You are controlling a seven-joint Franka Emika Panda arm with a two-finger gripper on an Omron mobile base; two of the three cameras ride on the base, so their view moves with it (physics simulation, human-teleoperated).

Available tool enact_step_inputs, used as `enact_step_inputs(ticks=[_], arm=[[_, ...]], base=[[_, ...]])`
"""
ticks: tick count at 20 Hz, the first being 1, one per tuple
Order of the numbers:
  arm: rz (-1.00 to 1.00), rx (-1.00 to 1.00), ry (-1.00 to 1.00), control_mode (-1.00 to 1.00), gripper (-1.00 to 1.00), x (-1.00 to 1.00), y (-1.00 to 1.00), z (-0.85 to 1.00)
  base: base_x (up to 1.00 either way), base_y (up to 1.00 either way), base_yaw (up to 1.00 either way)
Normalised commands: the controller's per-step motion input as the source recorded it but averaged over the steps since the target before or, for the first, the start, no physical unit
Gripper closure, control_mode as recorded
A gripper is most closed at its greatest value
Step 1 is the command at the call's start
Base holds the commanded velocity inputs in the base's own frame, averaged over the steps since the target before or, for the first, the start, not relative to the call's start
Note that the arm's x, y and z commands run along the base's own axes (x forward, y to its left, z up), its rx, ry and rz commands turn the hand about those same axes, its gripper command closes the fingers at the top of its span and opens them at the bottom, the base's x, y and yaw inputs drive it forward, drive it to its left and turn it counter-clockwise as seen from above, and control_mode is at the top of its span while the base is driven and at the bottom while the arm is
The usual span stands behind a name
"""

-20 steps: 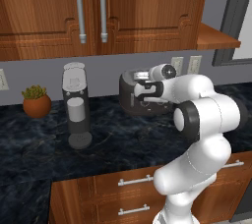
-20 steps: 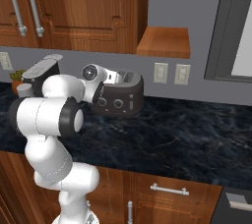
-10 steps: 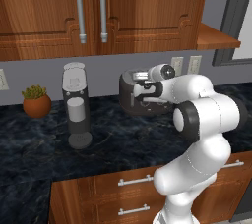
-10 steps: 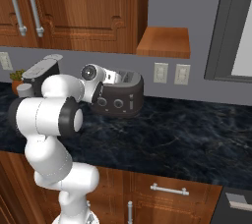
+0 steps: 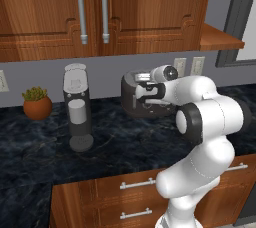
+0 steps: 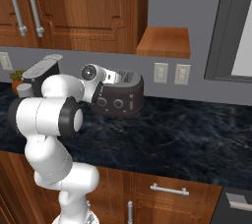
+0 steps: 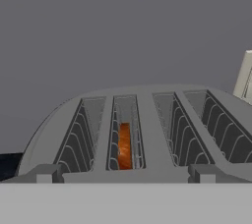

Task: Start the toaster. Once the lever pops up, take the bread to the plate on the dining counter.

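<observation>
Gripper (image 5: 141, 93) open, against toaster (image 6: 120, 98) front

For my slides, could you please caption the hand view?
Bread sits low in a slot of the toaster, seen from above.

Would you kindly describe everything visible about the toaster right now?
The toaster is squat, rounded and dark grey, with a silver top, standing upright on the black marbled counter against the grey wall, below a wooden cabinet. Its front shows two round knobs and a small slider. In the hand view its wire-lined slots lie open, and an orange-brown slice sits low inside one. The robot's tool is close at its left end; contact is unclear.
</observation>
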Motion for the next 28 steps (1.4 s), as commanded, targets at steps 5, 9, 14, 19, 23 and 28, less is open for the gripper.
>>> enact_step_inputs(ticks=[5,9,14,19,23,28], arm=[[0.0,0.0,0.0,-1.0,-1.0,0.0,0.0,0.0],[0.0,0.0,0.0,-1.0,-1.0,0.0,0.0,0.0],[0.0,0.0,0.0,-1.0,-1.0,0.0,0.0,0.0],[0.0,0.0,0.0,-1.0,-1.0,0.0,0.0,0.0],[0.0,0.0,0.0,-1.0,-1.0,0.0,0.0,0.0],[0.0,0.0,0.0,-1.0,-1.0,0.0,0.0,0.0]], base=[[0.0,0.0,0.0],[0.0,0.0,0.0],[0.0,0.0,0.0],[0.0,0.0,0.0],[0.0,0.0,0.0],[0.0,0.0,0.0]])
